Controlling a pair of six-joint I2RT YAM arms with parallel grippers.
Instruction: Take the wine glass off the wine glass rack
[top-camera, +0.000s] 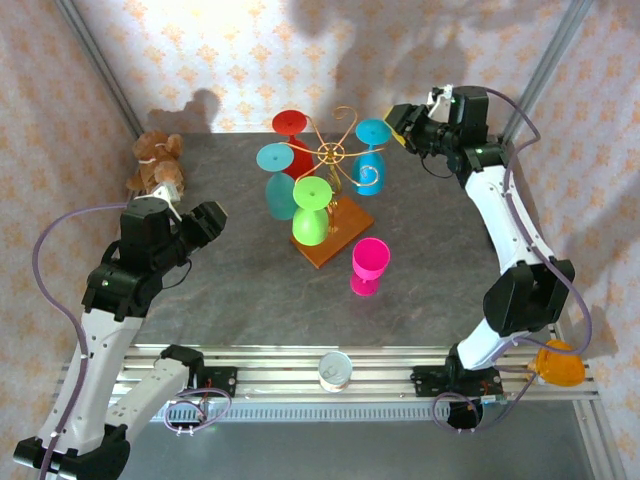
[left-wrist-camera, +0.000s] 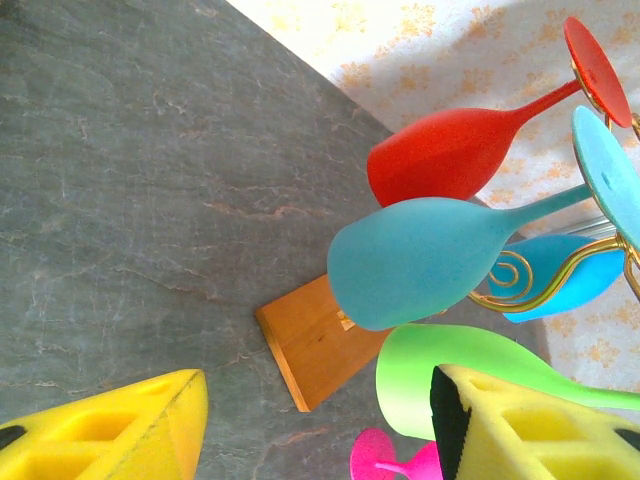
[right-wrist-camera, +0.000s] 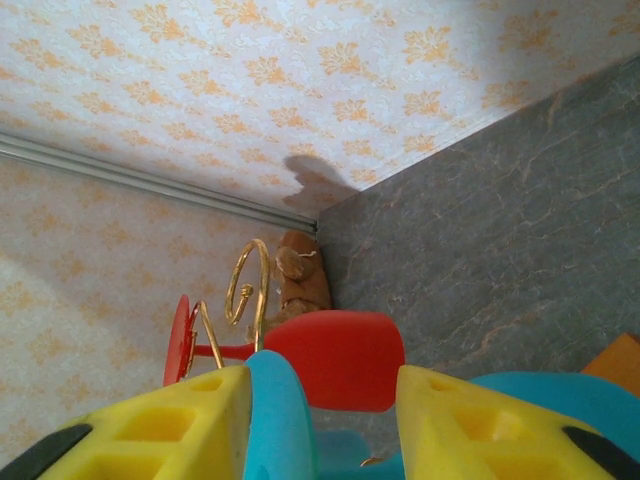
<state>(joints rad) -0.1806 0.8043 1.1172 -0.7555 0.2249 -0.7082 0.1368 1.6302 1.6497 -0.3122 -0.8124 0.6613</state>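
**1. Markings.** The square orange-brown wooden base (left-wrist-camera: 315, 350) of the gold wire rack (top-camera: 335, 155) carries one small mark, seen from the left wrist. It is too small to read.

**2. Right pincer (right-wrist-camera: 322, 388).** My jaws are spread astride the disc foot of the sky-blue wine glass (right-wrist-camera: 282, 425). The foot sits close against the yellow finger (right-wrist-camera: 160, 430) at lower left of the frame, and a gap shows on the other side. In the top view this glass hangs on the rack, bowl down, right of the rack's centre.

**3. Left pincer (left-wrist-camera: 320, 440).** My jaws are spread wide and pinch nothing, over the grey stone-patterned surface (left-wrist-camera: 130, 200).

**4. View differences.**
- The left wrist view shows the red wine glass (left-wrist-camera: 450, 150), the teal wine glass (left-wrist-camera: 410, 260) and the lime-green wine glass (left-wrist-camera: 420, 375) stacked along the right of the frame.
- The top view shows a pink wine glass (top-camera: 369, 262) standing upright on the surface, just lower right of the base. It also shows a brown plush toy (top-camera: 155, 165) at upper left and a white cup (top-camera: 335, 370) on the aluminium rail (top-camera: 260, 362) at bottom centre.
- The right wrist view shows the red glass beyond the sky-blue foot, with the plush toy in the far corner.
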